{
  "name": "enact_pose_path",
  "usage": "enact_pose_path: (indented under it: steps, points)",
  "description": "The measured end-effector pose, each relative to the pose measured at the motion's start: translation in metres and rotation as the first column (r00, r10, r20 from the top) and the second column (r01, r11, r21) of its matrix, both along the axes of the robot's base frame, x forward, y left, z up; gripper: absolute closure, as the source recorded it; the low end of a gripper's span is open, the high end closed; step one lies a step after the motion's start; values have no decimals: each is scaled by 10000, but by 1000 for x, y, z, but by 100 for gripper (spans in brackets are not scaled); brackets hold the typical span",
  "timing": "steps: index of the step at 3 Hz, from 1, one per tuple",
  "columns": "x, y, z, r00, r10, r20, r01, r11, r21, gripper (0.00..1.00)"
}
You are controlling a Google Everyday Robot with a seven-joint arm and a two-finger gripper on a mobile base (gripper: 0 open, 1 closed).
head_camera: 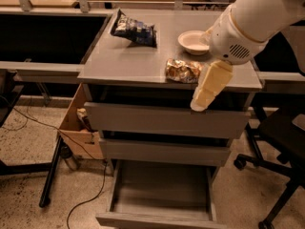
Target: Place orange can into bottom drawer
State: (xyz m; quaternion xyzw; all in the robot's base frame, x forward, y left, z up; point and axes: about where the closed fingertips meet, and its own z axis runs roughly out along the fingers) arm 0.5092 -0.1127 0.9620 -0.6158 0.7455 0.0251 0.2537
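Arm [259,15] runs out of frame top-right and covers the white bowl's [190,40] right rim. Gripper [199,103] hangs at the cabinet's [124,63] front-right edge, just right of the orange can [182,70]; contact unclear. Bottom drawer [162,190] front clipped by lower edge. Cardboard box [76,125] contents too dark to read.

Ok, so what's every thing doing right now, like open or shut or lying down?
orange can: lying on its side on the cabinet top, not held.
bottom drawer: pulled open, empty.
middle drawer: pushed in.
white bowl: upright, looks empty.
chip bag: lying flat.
gripper: hanging beside the can, at the cabinet top's front edge, holding nothing.
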Motion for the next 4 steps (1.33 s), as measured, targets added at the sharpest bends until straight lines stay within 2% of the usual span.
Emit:
enact_pose_path:
  steps: [2, 3, 4]
  points:
    - [60, 56, -29, 9977, -678, -14, 674, 9888, 1331, 0]
    - [94, 84, -36, 9975, -709, -38, 705, 9810, 1807, 0]
    - [126, 95, -38, 9972, -749, 30, 725, 9746, 2120, 0]
